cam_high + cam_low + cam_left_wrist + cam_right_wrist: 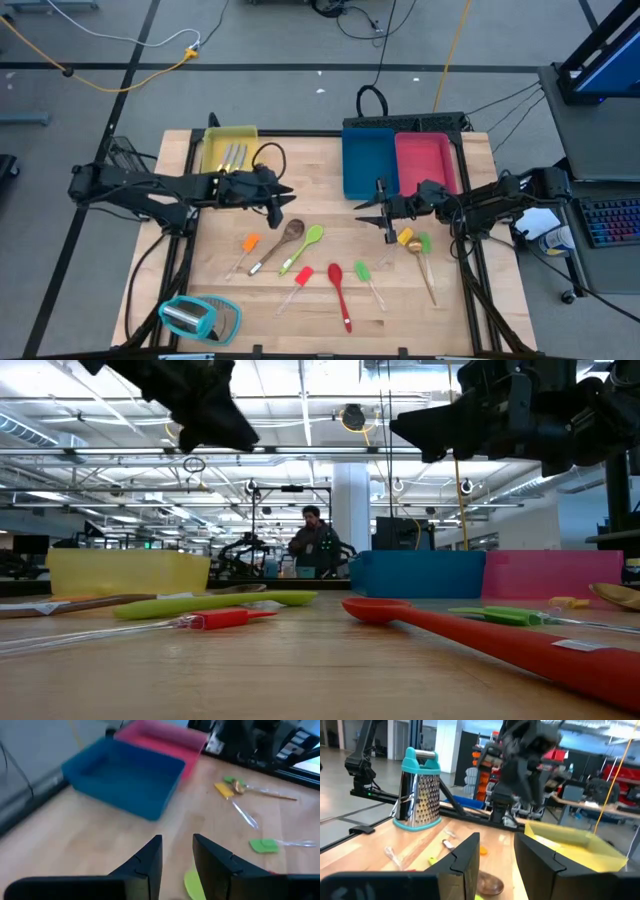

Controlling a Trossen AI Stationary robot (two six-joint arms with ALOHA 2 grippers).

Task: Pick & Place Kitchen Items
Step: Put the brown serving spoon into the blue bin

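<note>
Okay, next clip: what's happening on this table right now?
Two arms are sorting utensils into trays. Both pincers hover empty and open: the left pincer beside the yellow tray, which already holds silver cutlery, the right pincer just in front of the blue tray. Spoons and spatulas, including the red spoon, remain on the table.

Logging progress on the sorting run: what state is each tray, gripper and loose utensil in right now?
yellow tray: holds silver cutlery.
blue tray: empty.
pink tray: empty.
left gripper: open, holding nothing, above the table.
right gripper: open, holding nothing, above the table.
red spoon: lying loose on the table.
green spoon: lying loose on the table.
grater: standing upright.
</note>
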